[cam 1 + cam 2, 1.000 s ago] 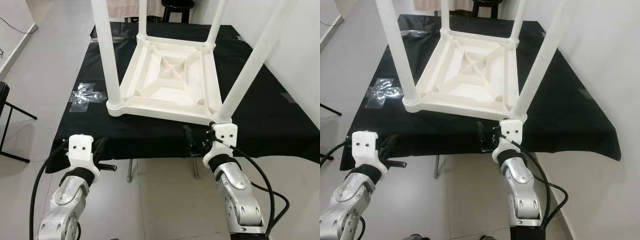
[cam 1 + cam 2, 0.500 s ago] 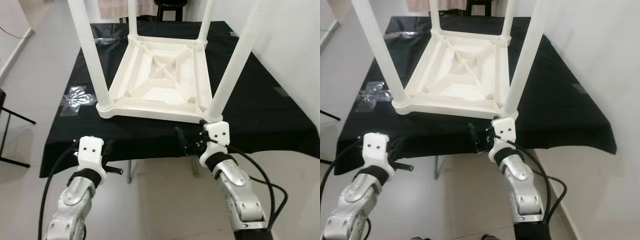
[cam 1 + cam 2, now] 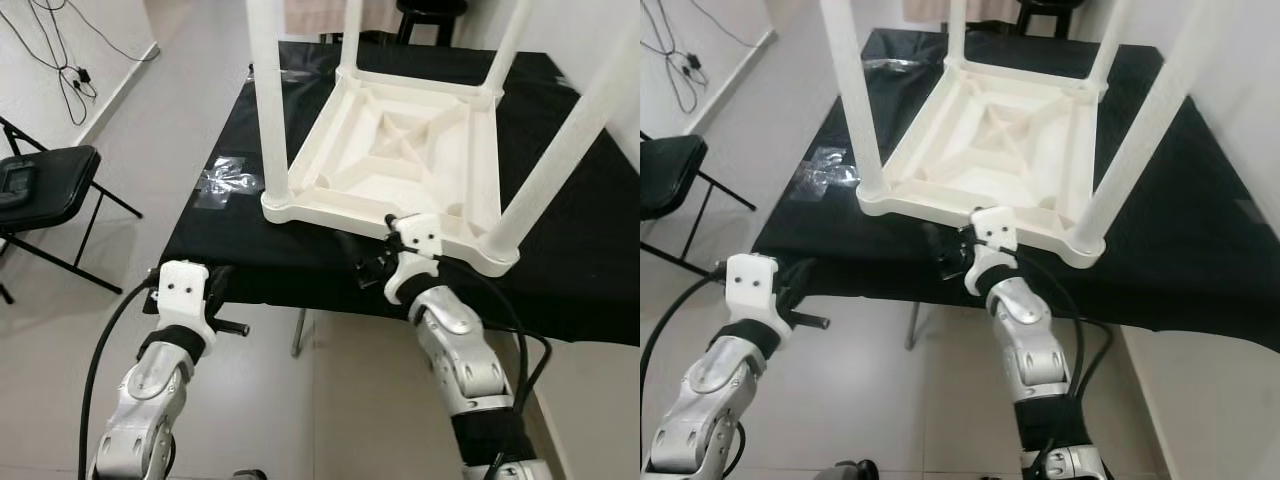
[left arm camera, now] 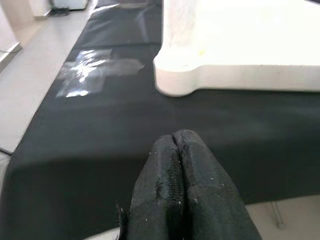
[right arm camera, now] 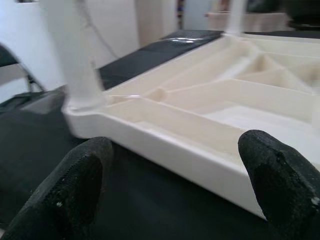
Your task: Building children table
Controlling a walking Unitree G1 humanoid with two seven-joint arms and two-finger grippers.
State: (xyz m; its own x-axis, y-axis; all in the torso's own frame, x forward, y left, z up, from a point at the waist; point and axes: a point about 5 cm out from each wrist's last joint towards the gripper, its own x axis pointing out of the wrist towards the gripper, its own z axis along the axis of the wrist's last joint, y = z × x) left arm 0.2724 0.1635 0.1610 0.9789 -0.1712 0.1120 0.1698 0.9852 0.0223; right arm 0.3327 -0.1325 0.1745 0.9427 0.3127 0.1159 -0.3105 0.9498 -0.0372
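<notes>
You are looking at the white plastic children's table [image 3: 400, 160] lying inverted centre-frame, four legs seemingly fitted, flipping remaining; right gripper [image 5: 175, 185] is gaping empty near its rim, left gripper [image 4: 177, 165] pressed together.

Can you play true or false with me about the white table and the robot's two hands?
1. The white table is lying upside down with its legs pointing up. True.
2. The table sits on a red cloth. False: the cloth under it is black.
3. The right gripper has its jaws open, facing the table's near edge. True.
4. The left gripper is holding a table leg. False: its jaws are pressed together on nothing, by the cloth's edge, apart from the table.
5. A black folding chair stands on the floor to the robot's left. True.
6. One table leg is missing. False: four legs stand at the corners.
</notes>
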